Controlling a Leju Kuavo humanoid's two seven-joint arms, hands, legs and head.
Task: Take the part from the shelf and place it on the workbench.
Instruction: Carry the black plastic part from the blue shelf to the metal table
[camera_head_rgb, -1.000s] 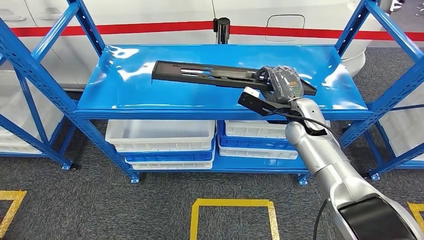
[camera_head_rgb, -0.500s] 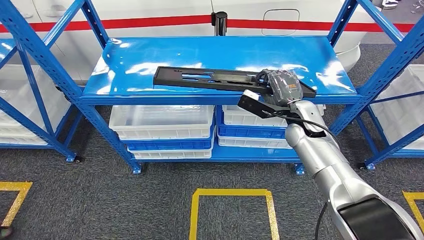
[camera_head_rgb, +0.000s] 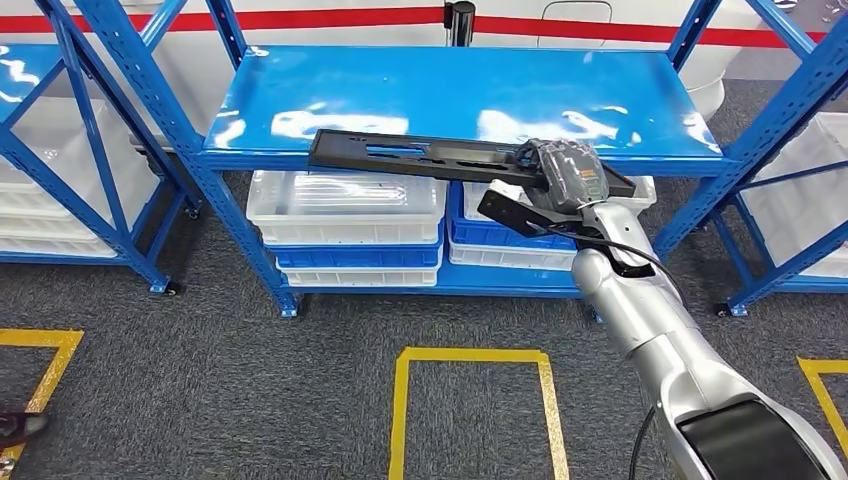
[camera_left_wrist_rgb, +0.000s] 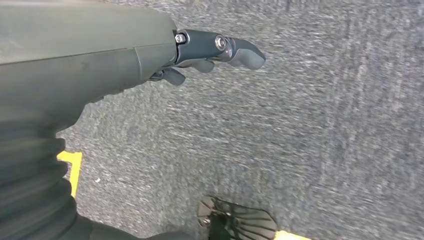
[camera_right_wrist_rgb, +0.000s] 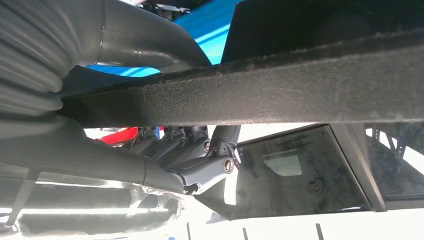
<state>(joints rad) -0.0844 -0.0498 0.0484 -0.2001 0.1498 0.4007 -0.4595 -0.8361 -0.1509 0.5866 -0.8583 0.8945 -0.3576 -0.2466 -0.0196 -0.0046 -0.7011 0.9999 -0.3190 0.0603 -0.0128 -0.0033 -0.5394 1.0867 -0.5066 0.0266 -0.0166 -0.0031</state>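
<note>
Part, a long black slotted plate, lay crosswise to the robot, its long axis running left to right in the air at the front of the blue shelf top, tilted slightly so its right end sat nearer the robot. The right hand held it at that right end, fingers wrapped over the top; in the right wrist view the fingers curled under the rough black bar with the thumb on the other side, so the grasp looked closed around it. Nearly all of the plate's length reached out to the left of the grasp, unsupported by any hand, and its near edge appeared to hang clear of the shelf's front lip. The left hand hung well apart, down by the grey carpet, fingers open and holding nothing. Only the right arm was placed to carry. My judgement: the load would lever hard on the wrist now that it was lifted clear. The blue uprights stood at both ends of the shelf, the left one close beyond the plate's free end, so pulling straight back toward the robot, over open floor with yellow tape, offered the most room. White bins sat on the lower tier, below the plate
</note>
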